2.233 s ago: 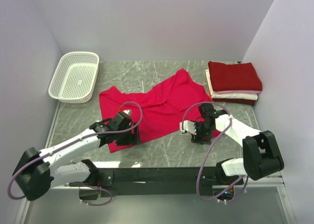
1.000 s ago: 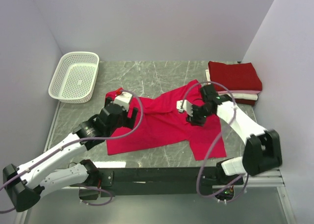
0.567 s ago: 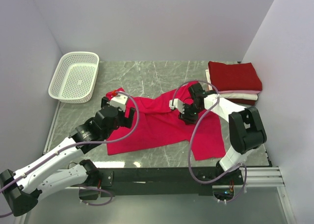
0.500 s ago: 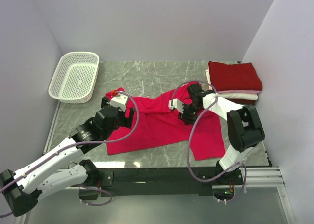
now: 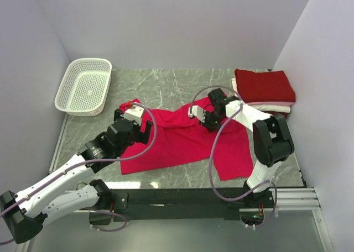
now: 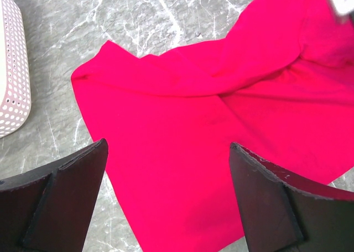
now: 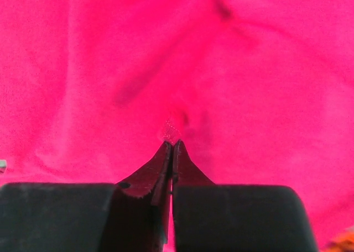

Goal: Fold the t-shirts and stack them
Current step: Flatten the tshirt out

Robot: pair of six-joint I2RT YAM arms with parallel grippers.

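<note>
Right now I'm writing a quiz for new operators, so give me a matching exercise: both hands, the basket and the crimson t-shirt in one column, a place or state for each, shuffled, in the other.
Things:
1 left hand
2 right hand
3 basket
4 crimson t-shirt

Places or states:
A folded, at far right
B shut on the pinkish-red t-shirt
C far left corner
D open, above the pinkish-red t-shirt

Pairs: 1-D, 2-B, 3-C, 4-A

Overhead overview; wrist views close on t-shirt (image 5: 177,141)
</note>
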